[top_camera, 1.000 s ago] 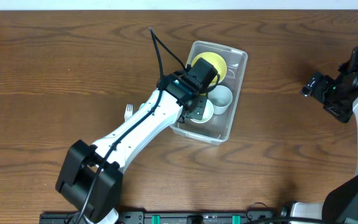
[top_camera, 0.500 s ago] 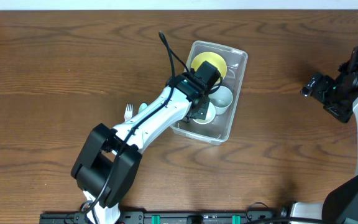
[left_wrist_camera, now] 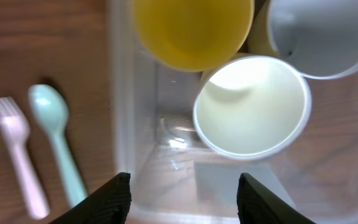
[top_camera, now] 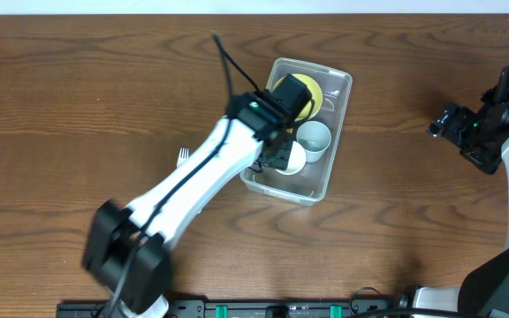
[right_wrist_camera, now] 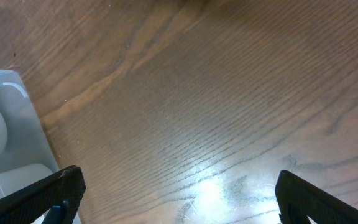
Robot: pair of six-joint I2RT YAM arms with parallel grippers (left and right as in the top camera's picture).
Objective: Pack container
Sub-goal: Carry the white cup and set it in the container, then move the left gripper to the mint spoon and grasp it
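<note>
The clear plastic container [top_camera: 323,185] stands at table centre, holding a yellow bowl [top_camera: 300,86], a white cup [top_camera: 315,137] and a small cream cup [top_camera: 292,159]. My left gripper [top_camera: 275,152] hovers over the container's near end, open and holding nothing. In the left wrist view its gripper [left_wrist_camera: 184,186] frames the container floor, with the cream cup [left_wrist_camera: 252,106] just ahead, the yellow bowl [left_wrist_camera: 191,28] beyond and the white cup [left_wrist_camera: 322,34] at top right. My right gripper [top_camera: 444,124] is far to the right, open [right_wrist_camera: 178,186] over bare wood.
A pink fork [left_wrist_camera: 17,155] and a mint spoon [left_wrist_camera: 58,143] lie on the table just outside the container's left wall [left_wrist_camera: 123,93]. The fork [top_camera: 182,157] peeks out beside my left arm. A container corner [right_wrist_camera: 5,124] shows at the right wrist view's left edge.
My left gripper's jaws have opened over the cream cup in the container, and the left arm has shifted slightly. The right arm has not moved.
</note>
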